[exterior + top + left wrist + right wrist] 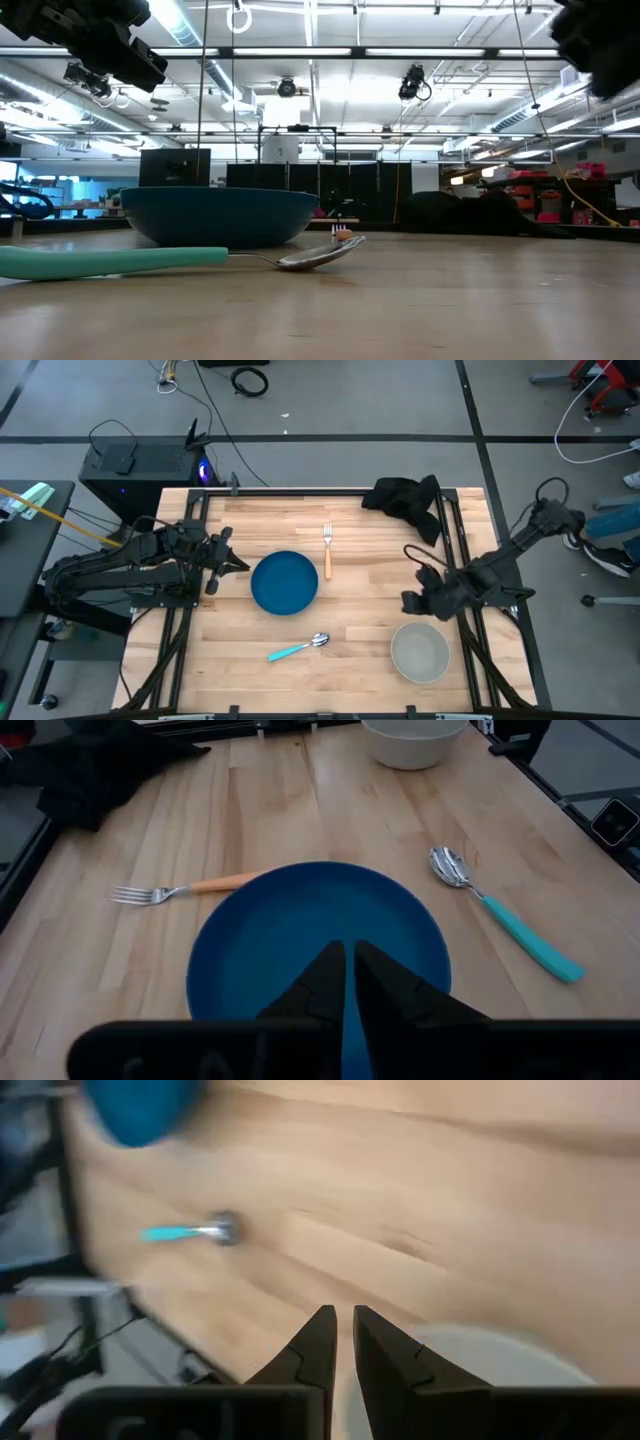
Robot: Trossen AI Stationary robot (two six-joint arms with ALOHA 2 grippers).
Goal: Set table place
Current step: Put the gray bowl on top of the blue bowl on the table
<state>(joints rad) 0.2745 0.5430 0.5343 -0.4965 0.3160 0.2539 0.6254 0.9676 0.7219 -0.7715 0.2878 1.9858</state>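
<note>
A round blue plate (285, 582) lies flat on the middle of the wooden table (360, 520); it also shows in the left wrist view (300, 930). An orange-handled fork (327, 550) lies just beyond the plate's right side. A teal-handled spoon (298, 648) lies near the front edge. A pale grey bowl (419, 651) stands at the front right. My left gripper (243, 565) is shut, raised just left of the plate's rim (347, 970). My right gripper (408, 601) is slightly open, raised just beyond the bowl's far rim (343, 1330).
A black cloth (405, 500) lies bunched at the table's far right corner. Bare wood lies between the plate and the bowl and along the near left. A black metal frame (300, 490) edges the table. In the low view both arms hang well above the tabletop (420, 300).
</note>
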